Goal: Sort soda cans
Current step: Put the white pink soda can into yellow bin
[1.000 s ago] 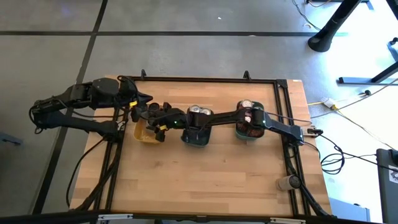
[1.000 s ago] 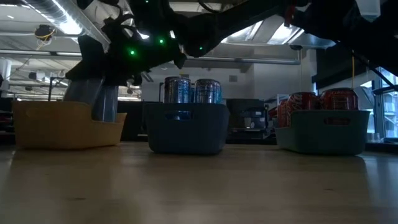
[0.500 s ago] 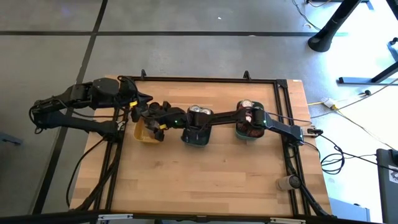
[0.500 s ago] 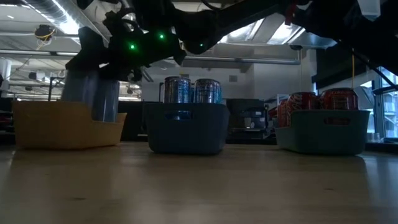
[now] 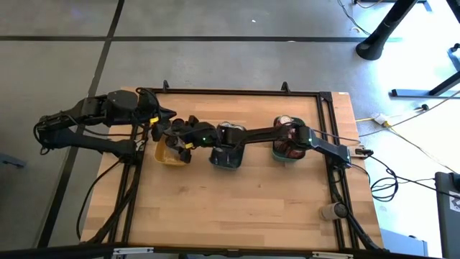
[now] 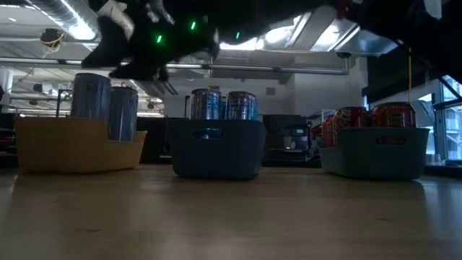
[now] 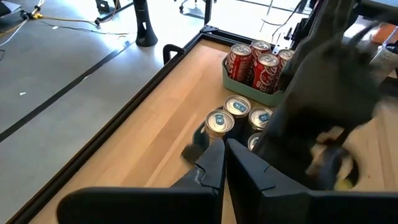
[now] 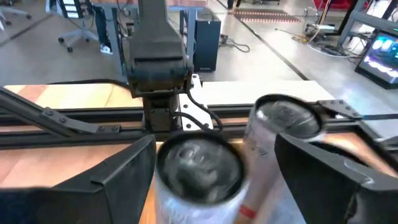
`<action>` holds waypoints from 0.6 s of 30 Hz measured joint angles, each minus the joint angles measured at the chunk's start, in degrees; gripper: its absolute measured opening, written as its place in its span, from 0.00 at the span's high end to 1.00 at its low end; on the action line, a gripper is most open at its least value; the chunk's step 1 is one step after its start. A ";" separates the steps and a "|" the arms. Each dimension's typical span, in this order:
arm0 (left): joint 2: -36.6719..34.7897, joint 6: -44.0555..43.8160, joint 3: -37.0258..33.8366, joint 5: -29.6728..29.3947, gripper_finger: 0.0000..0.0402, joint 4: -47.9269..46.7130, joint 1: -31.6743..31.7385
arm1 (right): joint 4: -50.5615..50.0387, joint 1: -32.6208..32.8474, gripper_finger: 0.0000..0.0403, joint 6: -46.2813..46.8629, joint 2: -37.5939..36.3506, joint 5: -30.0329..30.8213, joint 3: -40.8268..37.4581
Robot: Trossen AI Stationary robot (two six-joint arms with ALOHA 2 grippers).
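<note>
Three silver-grey soda cans (image 6: 90, 97) (image 6: 124, 114) stand upright in the yellow tray (image 6: 72, 148); in the right wrist view they show as can, can (image 8: 199, 168) and can (image 8: 283, 124). My right gripper (image 6: 137, 61) (image 5: 174, 137) hovers open just above them, its fingers spread wide on either side and touching none. Dark-labelled cans (image 6: 220, 105) fill the grey-blue tray (image 6: 216, 155). Red cans (image 6: 372, 115) sit in the teal tray (image 6: 375, 155). My left gripper (image 7: 225, 152) waits shut at the table's far left (image 5: 157, 124).
The three trays stand in a row across the table's middle, yellow at the left, grey-blue in the centre, teal at the right. My right arm (image 5: 259, 134) stretches over the grey-blue and teal trays. Bare wood lies on the near half (image 5: 237, 208).
My right gripper has let go of the silver can it was setting into the yellow tray and has risen clear of it. That can, tilted under the fingers before, now stands upright and free beside the other silver cans.
</note>
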 joint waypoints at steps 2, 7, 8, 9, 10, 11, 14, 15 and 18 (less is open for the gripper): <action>0.00 -0.22 0.00 0.00 0.98 -0.53 0.00 | -2.48 0.35 0.19 -0.80 -2.04 -0.20 0.07; -0.04 -1.11 -0.01 0.17 0.98 -1.34 -0.02 | -14.21 1.62 0.19 -3.18 -6.30 -0.24 0.04; -0.03 -1.17 0.00 0.15 0.98 -1.34 -0.02 | -16.40 1.81 0.19 -3.35 -6.99 -0.26 0.02; -0.01 -1.18 -0.01 0.14 0.98 -1.34 0.00 | -18.40 2.02 0.19 -3.55 -7.79 -0.33 0.02; 0.00 -1.18 -0.01 0.13 0.98 -1.34 0.00 | -21.02 2.21 0.19 -3.81 -8.44 -0.33 0.02; 0.00 -1.18 -0.02 0.13 0.98 -1.38 -0.02 | -22.70 2.45 0.19 -3.87 -8.76 -0.33 0.08; 0.00 -1.18 -0.02 0.07 0.98 -1.79 -0.01 | -27.28 2.94 0.21 -2.82 -8.58 -0.37 -0.02; 0.00 -1.18 -0.02 0.01 0.98 -1.90 0.00 | -27.01 3.14 0.24 -2.28 -7.83 -0.56 -0.25; -0.01 -1.18 -0.02 -0.02 0.98 -1.97 0.00 | -24.71 3.20 0.35 -0.70 -5.53 -1.94 -0.98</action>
